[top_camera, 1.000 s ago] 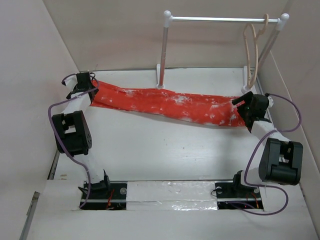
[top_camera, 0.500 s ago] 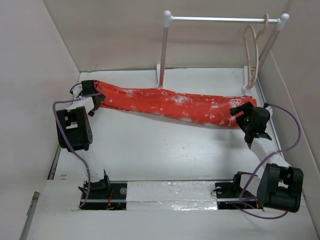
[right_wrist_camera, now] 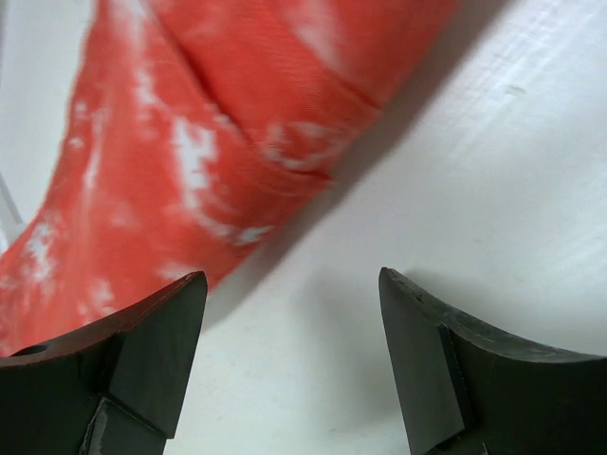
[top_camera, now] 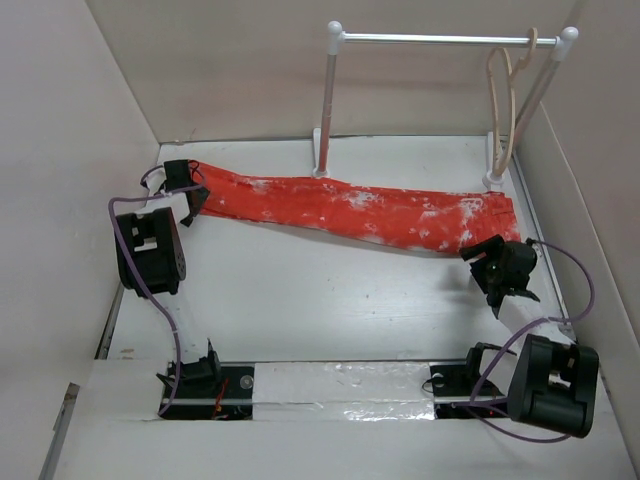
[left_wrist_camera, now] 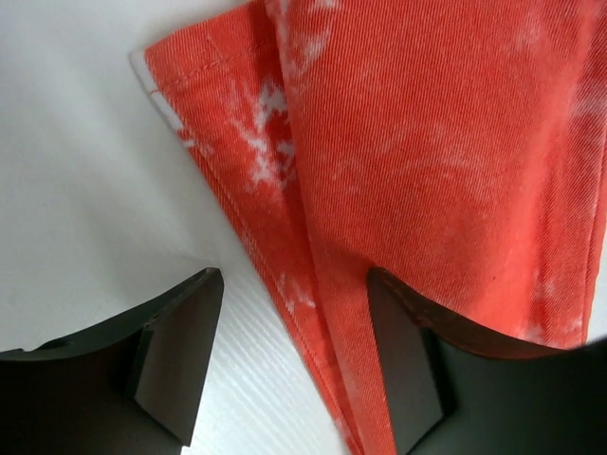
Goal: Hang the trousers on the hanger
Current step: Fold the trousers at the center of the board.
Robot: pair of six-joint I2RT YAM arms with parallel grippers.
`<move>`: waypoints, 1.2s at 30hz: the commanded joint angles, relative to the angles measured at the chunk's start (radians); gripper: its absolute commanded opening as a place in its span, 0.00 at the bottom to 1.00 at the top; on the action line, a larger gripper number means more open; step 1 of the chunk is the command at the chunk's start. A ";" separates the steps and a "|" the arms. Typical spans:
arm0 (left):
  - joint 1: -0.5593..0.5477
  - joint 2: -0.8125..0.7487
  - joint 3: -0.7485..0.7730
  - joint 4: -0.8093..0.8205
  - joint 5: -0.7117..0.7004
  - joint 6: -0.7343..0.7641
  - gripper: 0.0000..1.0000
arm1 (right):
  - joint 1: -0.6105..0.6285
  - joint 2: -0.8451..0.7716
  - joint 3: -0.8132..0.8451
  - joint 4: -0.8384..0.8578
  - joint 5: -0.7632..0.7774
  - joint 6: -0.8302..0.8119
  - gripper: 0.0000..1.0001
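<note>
The orange-red trousers (top_camera: pixel 350 210) lie stretched out flat across the far half of the table, from left to right. My left gripper (top_camera: pixel 192 202) is open at their left end. In the left wrist view its fingers (left_wrist_camera: pixel 180 351) straddle the trousers' (left_wrist_camera: pixel 427 142) hemmed edge without closing on it. My right gripper (top_camera: pixel 482 270) is open and empty just in front of the right end. In the right wrist view (right_wrist_camera: pixel 292 280) it is over bare table, with the trousers (right_wrist_camera: pixel 190 123) at the upper left. The beige hanger (top_camera: pixel 505 100) hangs on the rail at the far right.
The white rack stands at the back, with a metal rail (top_camera: pixel 430 39), a left post (top_camera: pixel 327 100) behind the trousers and a right post (top_camera: pixel 535 90) by the hanger. Walls enclose the table on the left, back and right. Purple cables loop beside both arms.
Both grippers are less open than before, and the cloth now rests flat on the table. My right gripper has drawn back toward the near side.
</note>
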 commanded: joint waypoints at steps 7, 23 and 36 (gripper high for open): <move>0.001 0.052 0.052 -0.004 0.046 0.001 0.44 | -0.086 0.318 0.089 0.186 -0.151 0.054 0.69; 0.001 -0.023 0.067 -0.102 -0.039 0.041 0.00 | -0.127 0.216 0.039 0.211 -0.171 0.057 0.00; 0.042 -0.411 -0.249 -0.293 -0.190 0.007 0.00 | -0.146 -0.410 -0.049 -0.214 -0.199 0.028 0.05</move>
